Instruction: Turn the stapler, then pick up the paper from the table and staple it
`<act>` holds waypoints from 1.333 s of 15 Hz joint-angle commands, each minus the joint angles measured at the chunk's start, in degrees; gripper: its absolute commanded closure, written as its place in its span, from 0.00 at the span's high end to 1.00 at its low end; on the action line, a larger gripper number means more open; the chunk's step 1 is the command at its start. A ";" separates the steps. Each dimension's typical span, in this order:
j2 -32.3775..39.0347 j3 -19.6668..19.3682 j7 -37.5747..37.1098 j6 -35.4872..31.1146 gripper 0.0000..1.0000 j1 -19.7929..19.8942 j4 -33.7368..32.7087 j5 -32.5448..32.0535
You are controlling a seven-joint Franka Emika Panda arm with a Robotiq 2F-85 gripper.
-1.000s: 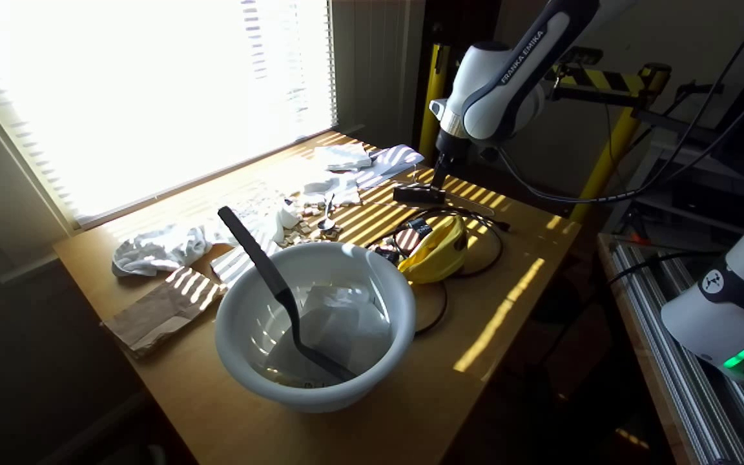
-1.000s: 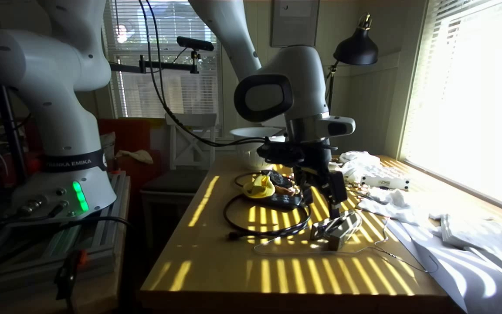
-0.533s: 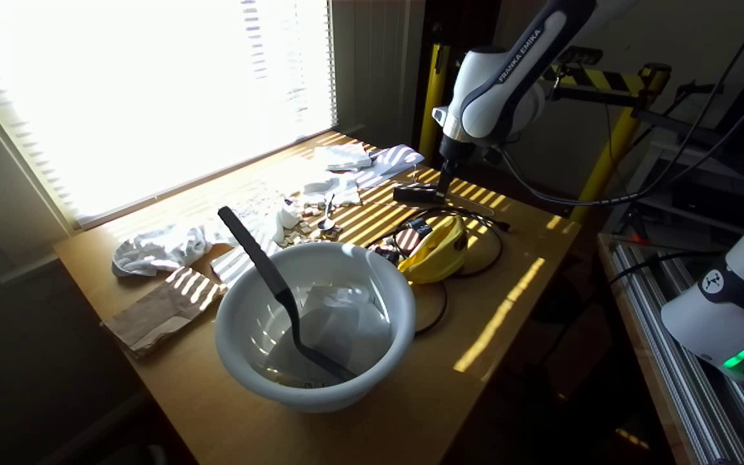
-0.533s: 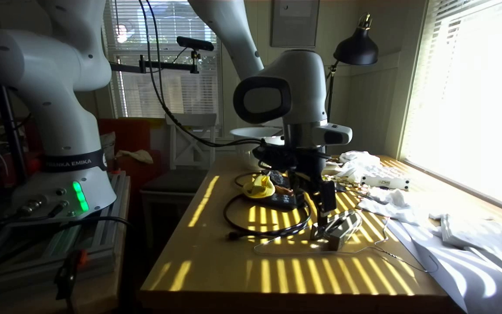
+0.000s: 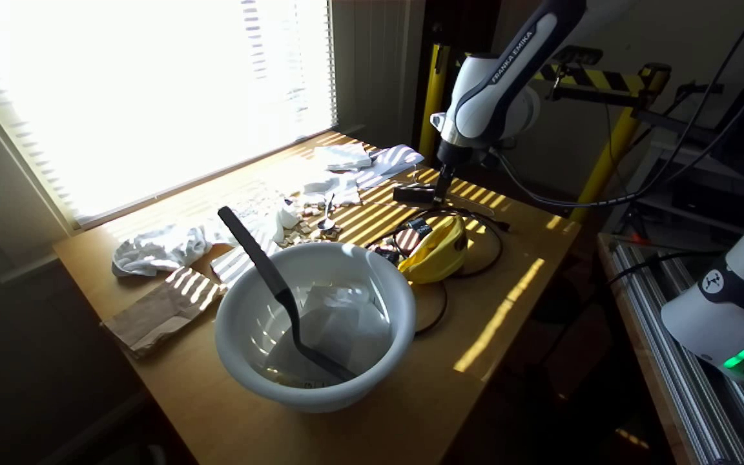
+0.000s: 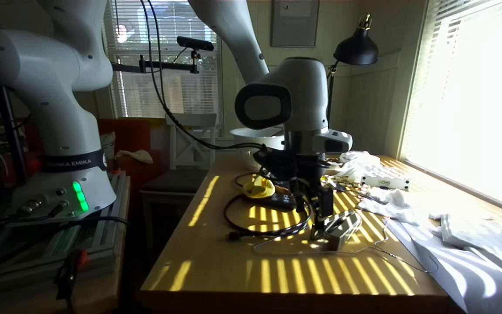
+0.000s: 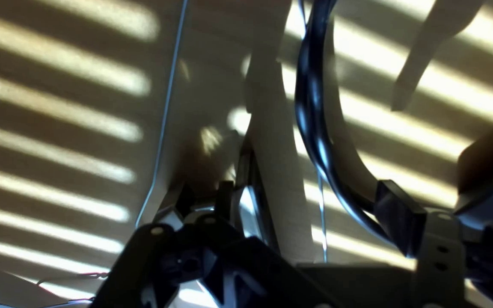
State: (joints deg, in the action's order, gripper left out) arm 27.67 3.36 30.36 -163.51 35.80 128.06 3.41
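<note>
While pointing down with gripper (image 7: 302,205) spread wide, hanging right by the stapler (image 6: 343,231) on the table (image 6: 216,261); can't tell if touching. Next out, note cable (image 7: 313,94) looped close by. Beyond that, find paper (image 6: 456,261) at the table's edge, beside white cloth (image 6: 486,237). Farther off, note bowl (image 5: 403,323) with utensil (image 5: 286,301) leaning inside.

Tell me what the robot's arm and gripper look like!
The arm is whitish and rounded, with dark trim and white FRANKA EMIKA lettering. Black cables loop beside it, and green lights glow on its base. The gripper is mostly black, with jointed fingers ending in dark, blocky pads.
</note>
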 commanded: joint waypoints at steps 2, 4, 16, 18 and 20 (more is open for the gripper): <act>1.82 1.86 2.43 1.11 0.62 1.99 -2.13 1.51; 2.10 1.94 2.39 0.90 0.53 2.14 -2.54 1.29; 3.03 -1.99 0.07 -4.08 0.03 -1.31 -3.08 -2.50; 3.08 -6.95 -1.46 -11.52 0.03 -5.72 -1.67 -7.68; 3.95 -12.73 -3.14 -17.95 0.03 -10.69 -0.67 -12.31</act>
State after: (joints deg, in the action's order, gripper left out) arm 30.66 -2.24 30.36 -173.50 31.59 126.03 -2.78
